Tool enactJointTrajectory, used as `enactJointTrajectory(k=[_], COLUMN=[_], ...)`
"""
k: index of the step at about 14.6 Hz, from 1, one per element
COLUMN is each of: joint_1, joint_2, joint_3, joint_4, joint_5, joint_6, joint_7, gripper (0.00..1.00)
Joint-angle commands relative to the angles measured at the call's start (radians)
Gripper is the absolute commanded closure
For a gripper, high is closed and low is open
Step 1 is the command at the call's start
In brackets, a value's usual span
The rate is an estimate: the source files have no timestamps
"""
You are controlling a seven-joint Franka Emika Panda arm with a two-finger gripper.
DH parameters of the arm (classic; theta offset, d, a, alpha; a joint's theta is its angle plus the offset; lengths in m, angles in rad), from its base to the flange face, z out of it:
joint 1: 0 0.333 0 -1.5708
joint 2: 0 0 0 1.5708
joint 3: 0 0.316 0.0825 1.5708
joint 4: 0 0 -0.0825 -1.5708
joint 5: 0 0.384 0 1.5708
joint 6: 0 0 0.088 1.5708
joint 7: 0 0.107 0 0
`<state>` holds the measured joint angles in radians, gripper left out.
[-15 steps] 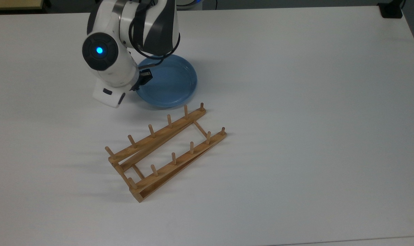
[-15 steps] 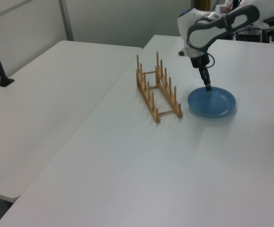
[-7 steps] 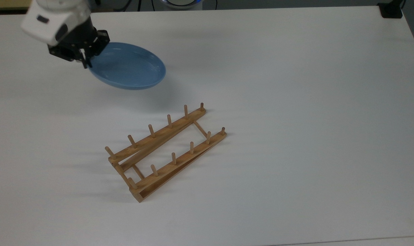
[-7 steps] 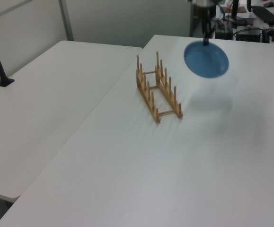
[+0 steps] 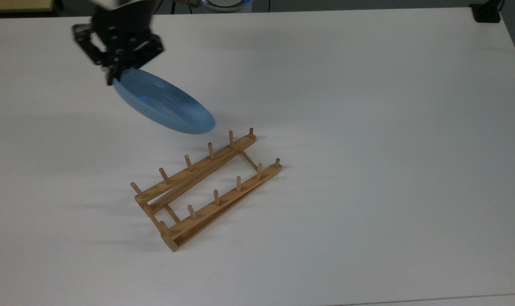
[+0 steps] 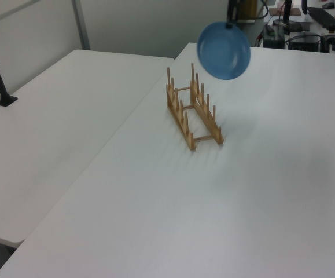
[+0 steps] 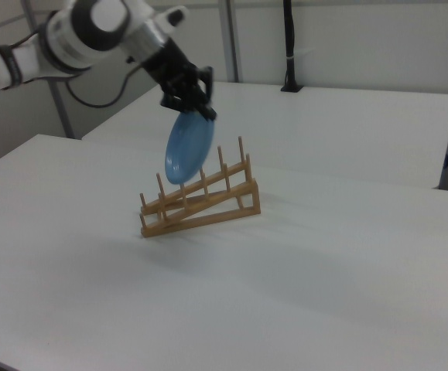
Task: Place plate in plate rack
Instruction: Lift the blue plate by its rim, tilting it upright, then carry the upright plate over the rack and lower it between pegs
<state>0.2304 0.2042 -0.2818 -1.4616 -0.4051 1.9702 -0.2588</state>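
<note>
One white table [image 5: 368, 127] carries the scene, with a second white table [image 6: 51, 133] beside it in the left view. One Franka arm [image 7: 69, 39] reaches in from the right view's left, its forearm sloping downward and its wrist bent so the black gripper [image 5: 113, 74] points down over the table. One light-brown wooden plate rack [image 5: 206, 187] sits on the table, its two rails each showing six upright pegs. One light-blue plate [image 5: 164, 104] hangs in the air, steeply tilted, near the rack's end but not touching it and not between any pegs. The gripper's fingers are clamped on the plate's upper rim and touch nothing else.
</note>
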Motion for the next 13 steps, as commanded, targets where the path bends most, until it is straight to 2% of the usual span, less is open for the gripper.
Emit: enactJointTrajectory(k=[1, 4, 6, 9, 13], joint_1=[0.179, 0.28, 0.329, 0.346, 0.348], joint_2=[-0.022, -0.009, 0.021, 0.037, 0.055], joint_3=[-0.017, -0.011, -0.005, 0.01, 0.062], joint_4=[-0.019, -0.025, -0.025, -0.037, -0.06], joint_5=[-0.223, -0.339, -0.385, -0.411, -0.483], joint_6=[0.01, -0.034, -0.103, -0.123, -0.177], joint_7=[0.254, 0.389, 0.452, 0.498, 0.555], gripper=[1.0, 1.0, 1.0, 1.0, 1.0])
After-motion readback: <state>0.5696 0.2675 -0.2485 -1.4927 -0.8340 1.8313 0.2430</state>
